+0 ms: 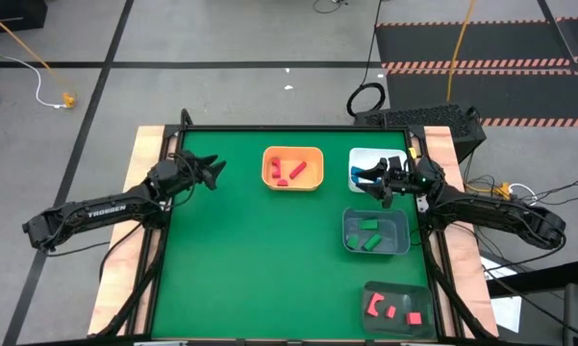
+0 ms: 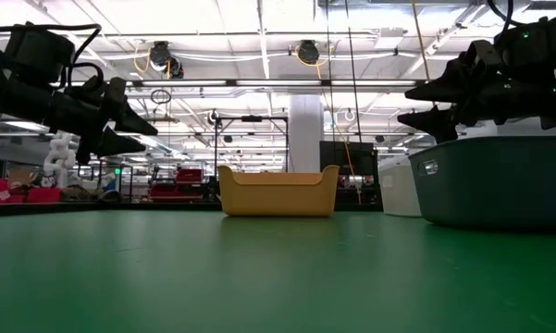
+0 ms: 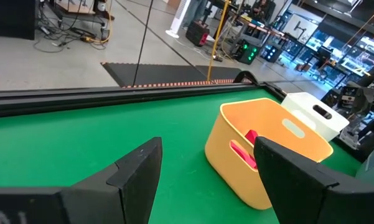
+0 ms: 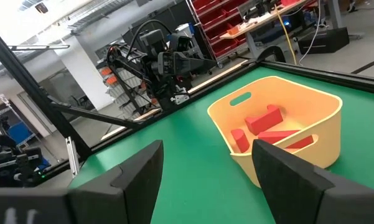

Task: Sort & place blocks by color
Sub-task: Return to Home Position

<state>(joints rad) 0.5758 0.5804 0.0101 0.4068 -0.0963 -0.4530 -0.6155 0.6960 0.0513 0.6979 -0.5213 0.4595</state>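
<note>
High view, end effectors: the left end effector (image 1: 217, 170) hovers left of the orange bin (image 1: 292, 150), near it. Its fingers are apart and hold nothing, and they point at the bin. The right end effector (image 1: 359, 177) hovers on the bin's opposite side, over the white bin (image 1: 364, 159), also spread and empty.
High view, blocks: red blocks (image 1: 290, 170) lie inside the orange bin, the longest bar slanted. Green blocks (image 1: 369, 234) sit in the grey-blue bin (image 1: 376, 213), right of the orange bin and nearer the front edge. Red pieces (image 1: 389, 309) sit in the dark bin (image 1: 396, 286), farther the same way. No block shows on the bare worktop (image 1: 250, 250).
Low view: both end effectors hang well above the worktop, one on each side of the orange bin.
Left wrist view: fingers apart, with the orange bin ahead between them.
Right wrist view: fingers apart, with the orange bin ahead and its red blocks visible.
Key relation: the orange bin lies between the two end effectors, and the right one is nearer to it. Sorting looks finished, so both arms will probably stay where they are.
</note>
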